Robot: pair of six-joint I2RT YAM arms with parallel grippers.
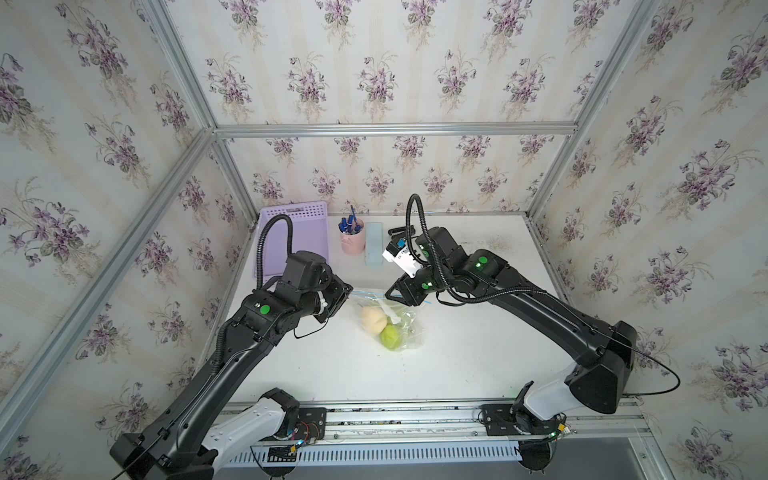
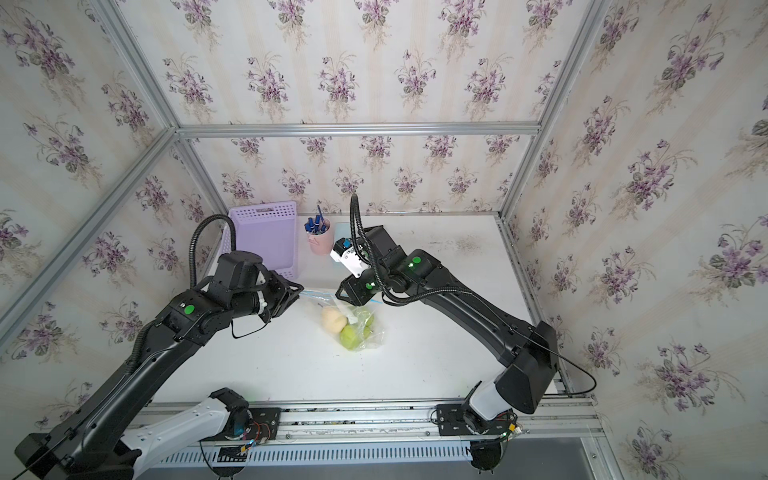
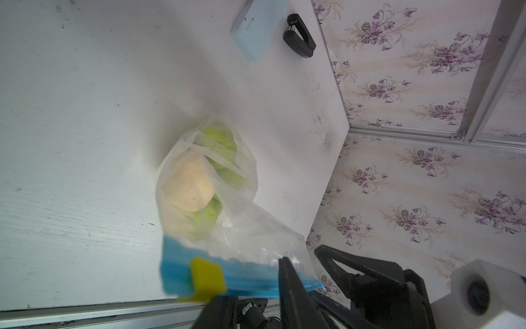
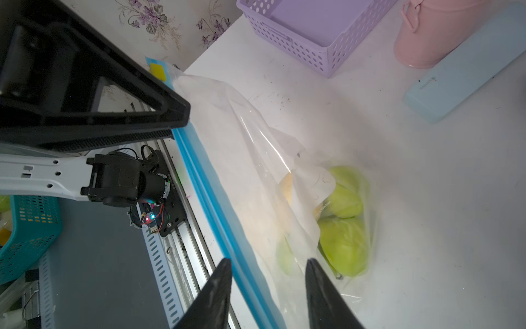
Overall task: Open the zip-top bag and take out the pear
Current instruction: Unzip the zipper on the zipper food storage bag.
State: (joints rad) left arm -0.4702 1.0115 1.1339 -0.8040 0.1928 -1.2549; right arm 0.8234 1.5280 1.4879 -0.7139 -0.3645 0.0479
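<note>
My right end effector (image 4: 268, 260) is partly open, straddling the blue zip strip (image 4: 203, 182) of the zip-top bag (image 1: 390, 322), which stands mid-way across the desk (image 1: 478, 361); my left end effector (image 1: 348, 291) is by the yellow tab (image 3: 207, 277), and I cannot tell its grip

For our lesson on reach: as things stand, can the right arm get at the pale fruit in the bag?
Probably not yet. The pale fruit lies inside the zip-top bag, under plastic, and the blue zip strip looks shut. The right gripper has its jaws open astride that strip, outside the bag.

basket (image 1: 299, 210), cup (image 1: 353, 245), case (image 1: 373, 243) behind zip-top bag (image 1: 405, 316)
</note>
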